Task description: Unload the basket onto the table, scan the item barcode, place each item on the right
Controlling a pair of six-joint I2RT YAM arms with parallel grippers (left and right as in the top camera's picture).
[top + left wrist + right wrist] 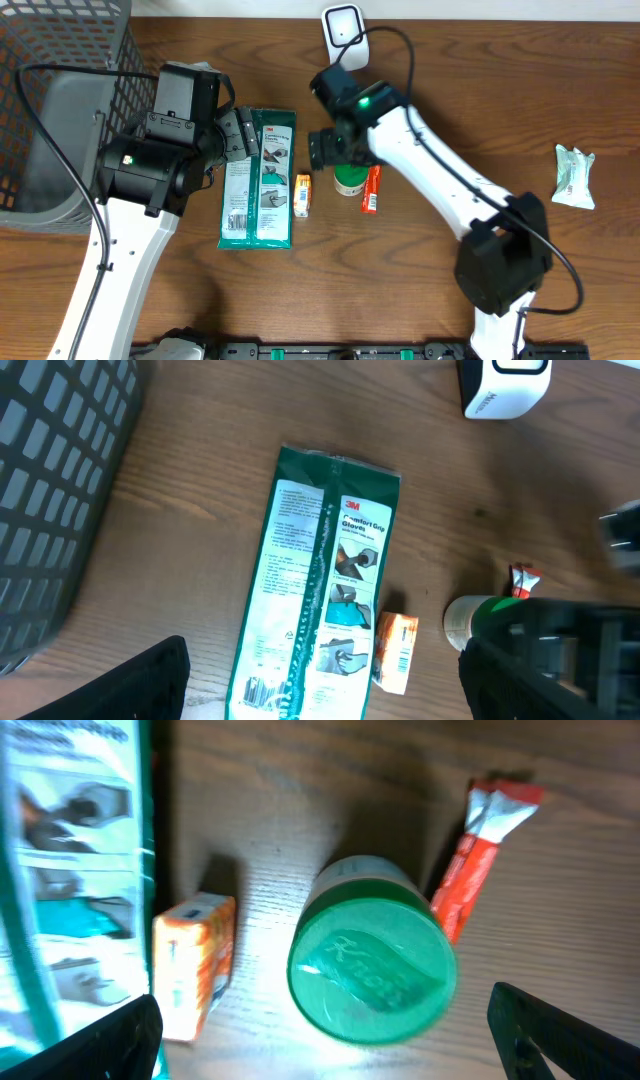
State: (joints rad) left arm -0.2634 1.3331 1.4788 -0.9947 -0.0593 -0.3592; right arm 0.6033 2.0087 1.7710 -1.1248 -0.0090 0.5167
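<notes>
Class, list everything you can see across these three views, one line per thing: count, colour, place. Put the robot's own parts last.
glove pack: one, green, flat at table middle
small box: one, orange, just right of the glove pack
jar: one, green lid, right of the small box
sachet: one, red-orange, right of the jar
packet: one, pale green, far right of table
scanner: one, white, far edge, centre
basket: one, grey mesh, far left corner
table: one, brown wood, under everything
left hand: one, black, open, over the glove pack's far end
right hand: one, black, open, over the jar
</notes>
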